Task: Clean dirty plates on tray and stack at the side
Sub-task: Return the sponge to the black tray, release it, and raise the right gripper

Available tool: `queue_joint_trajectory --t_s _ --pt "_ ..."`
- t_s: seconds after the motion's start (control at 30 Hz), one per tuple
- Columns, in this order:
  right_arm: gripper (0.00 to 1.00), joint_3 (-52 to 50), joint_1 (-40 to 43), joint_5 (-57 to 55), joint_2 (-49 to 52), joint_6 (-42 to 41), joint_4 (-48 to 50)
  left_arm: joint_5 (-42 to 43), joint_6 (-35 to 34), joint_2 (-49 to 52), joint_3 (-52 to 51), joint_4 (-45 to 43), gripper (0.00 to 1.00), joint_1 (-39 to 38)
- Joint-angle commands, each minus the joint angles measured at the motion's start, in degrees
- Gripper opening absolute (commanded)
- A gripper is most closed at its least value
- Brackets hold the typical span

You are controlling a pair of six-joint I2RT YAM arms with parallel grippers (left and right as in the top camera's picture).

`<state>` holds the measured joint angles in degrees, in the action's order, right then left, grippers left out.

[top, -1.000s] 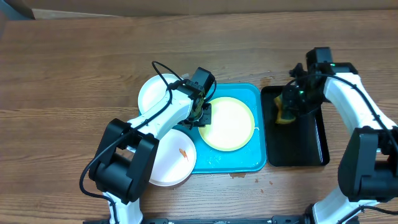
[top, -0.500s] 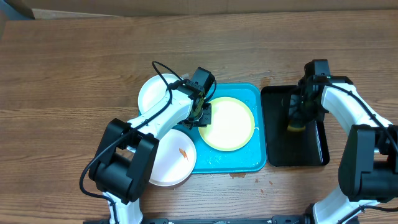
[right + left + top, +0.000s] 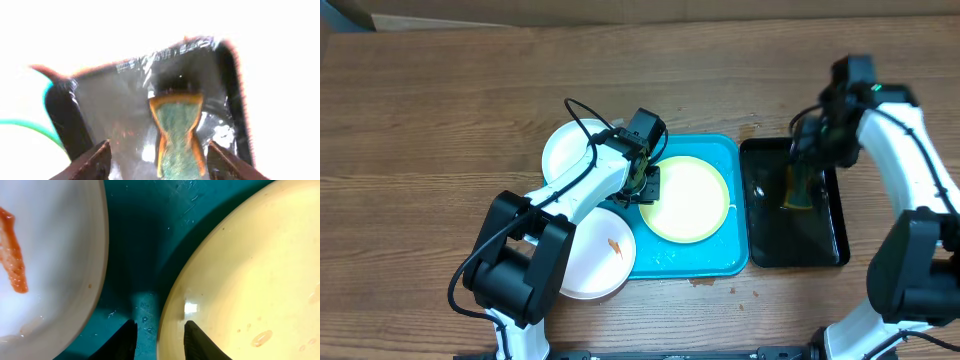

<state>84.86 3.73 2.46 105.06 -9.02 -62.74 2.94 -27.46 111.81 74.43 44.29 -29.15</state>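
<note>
Droplets (image 3: 145, 319) dot the tray (image 3: 715, 258) at the centre of the overhead frame, so I judge everything on it to be slick. The yellow-green plate (image 3: 685, 198) lies flat in the tray's right half and looks wiped. Lifting it out to the stack seems to be the step in hand.

The left gripper (image 3: 160, 330) sits at that plate's left rim with its jaws narrowly apart. One finger is over the plate's face and one over the tray floor, and a strip of tray shows between finger and rim, so it pinches nothing yet. To do this well, seat the rim deep between the fingers, close firmly, then tip the plate up clear of the tray's raised edge.

The speckled white plate (image 3: 595, 255), lower left, overlaps the tray's corner and carries an orange smear (image 3: 15, 255), so it makes a poor base. The plain white plate (image 3: 560, 155), upper left, looks like the better one.

The right gripper (image 3: 157, 147) hangs wide open and empty over the black tray (image 3: 825, 240) at the right of the frame. The sponge (image 3: 177, 135) lies loose below it.

The left arm (image 3: 580, 190) covers part of both white plates. It also hides where the upper one meets the tray. The right wrist view is blown out to white around the black tray. From overhead the sponge is only a blur. Whether the left gripper's outer finger reaches under the rim, I cannot tell.
</note>
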Motion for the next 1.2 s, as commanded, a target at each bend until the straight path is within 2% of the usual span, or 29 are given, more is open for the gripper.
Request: queue_joint_trajectory --t_s 0.0,0.07,0.1,0.27,0.5,0.67,0.83,0.93,1.17 --pt "0.72 4.37 3.63 0.17 -0.85 -1.09 -1.07 0.02 0.02 1.01 -0.46 -0.04 0.33 -0.09" --pt "0.99 4.48 5.92 0.15 -0.85 -1.07 -1.05 0.02 0.02 1.01 -0.46 -0.02 0.34 -0.07" --pt "1.0 4.46 6.95 0.22 -0.83 -1.09 -1.16 0.02 0.02 1.01 -0.46 -0.02 0.34 -0.07" --pt "1.0 4.42 10.56 0.2 -0.83 -1.31 -1.66 0.07 0.0 1.01 -0.46 0.02 0.34 -0.09" --pt "1.0 4.42 11.41 0.2 -0.83 -1.31 -1.66 0.07 0.0 1.01 -0.46 0.48 0.33 -0.09" --pt "1.0 4.42 11.41 0.2 -0.83 -1.31 -1.66 0.07 0.0 1.01 -0.46 0.52 0.24 -0.11" --pt "1.0 4.42 11.41 0.2 -0.83 -1.31 -1.66 0.11 -0.02 1.01 -0.46 0.52 0.23 -0.15" --pt "1.0 4.42 11.41 0.2 -0.83 -1.31 -1.66 1.05 0.0 1.03 -0.46 0.92 0.18 -0.31" --pt "1.0 4.42 11.41 0.2 -0.83 -1.31 -1.66 0.92 0.04 1.03 -0.46 0.92 0.2 -1.2"
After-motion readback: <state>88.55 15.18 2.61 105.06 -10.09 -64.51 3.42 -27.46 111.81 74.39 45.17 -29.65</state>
